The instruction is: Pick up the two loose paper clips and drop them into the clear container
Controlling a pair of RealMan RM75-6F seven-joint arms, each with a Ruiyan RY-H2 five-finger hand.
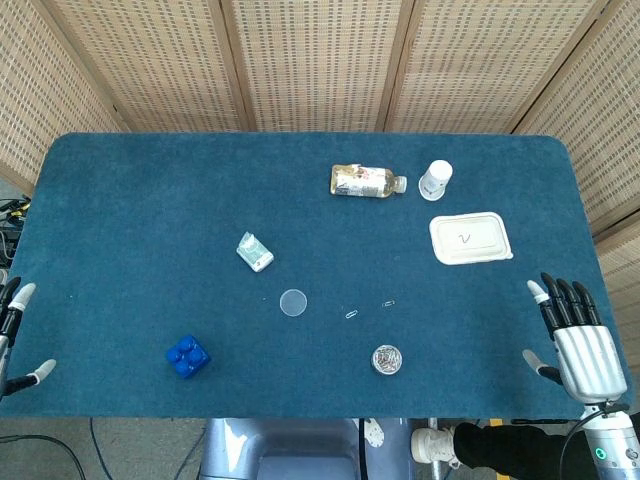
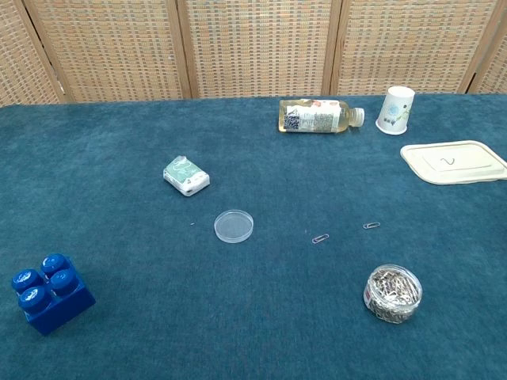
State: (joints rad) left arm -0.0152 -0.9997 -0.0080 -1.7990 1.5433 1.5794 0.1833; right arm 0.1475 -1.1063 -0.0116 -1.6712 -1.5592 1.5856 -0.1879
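Observation:
Two loose paper clips lie on the blue table: one (image 1: 351,314) (image 2: 320,238) near the middle, the other (image 1: 389,302) (image 2: 371,226) a little to its right. The clear container (image 1: 387,360) (image 2: 393,294), holding several paper clips, stands nearer the front edge below them. Its round clear lid (image 1: 293,302) (image 2: 234,226) lies flat to the left. My right hand (image 1: 572,330) hovers at the table's right front edge, fingers spread, holding nothing. My left hand (image 1: 14,330) shows partly at the left edge, fingers apart and empty. Neither hand appears in the chest view.
A blue toy brick (image 1: 187,356) (image 2: 49,293) sits front left. A small white-green packet (image 1: 254,252) (image 2: 186,176) lies left of centre. At the back right are a lying bottle (image 1: 366,182) (image 2: 319,115), a paper cup (image 1: 435,180) (image 2: 395,110) and a flat white lid.

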